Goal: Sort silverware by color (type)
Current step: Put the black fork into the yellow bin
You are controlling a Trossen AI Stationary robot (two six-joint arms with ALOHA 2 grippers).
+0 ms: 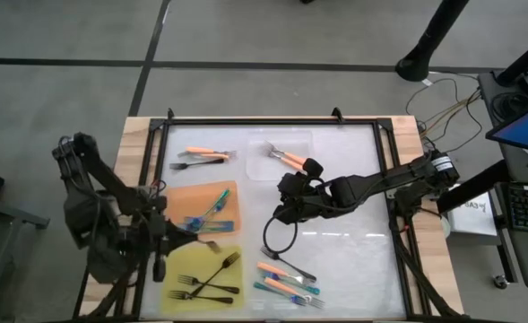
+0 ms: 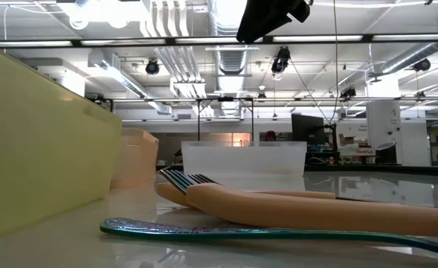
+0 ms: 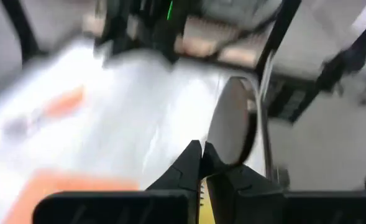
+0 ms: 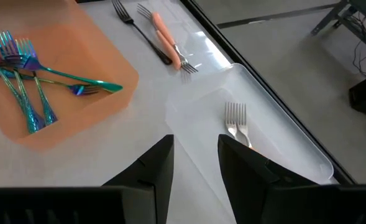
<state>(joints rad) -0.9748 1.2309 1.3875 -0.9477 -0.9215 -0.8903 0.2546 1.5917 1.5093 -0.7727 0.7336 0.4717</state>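
You see the orange tray holding slim iridescent teal forks; just beside it, the glossy clear tray holds two orange-handled forks. Your right gripper hangs spread and empty near the tray; left gripper pressed together.

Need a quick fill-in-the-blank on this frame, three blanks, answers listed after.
1. The teal forks lie on the ____ tray.
2. The black forks lie on the ____ tray.
3. The right gripper, above the table, holds ____.

Missing words: orange; yellow; nothing
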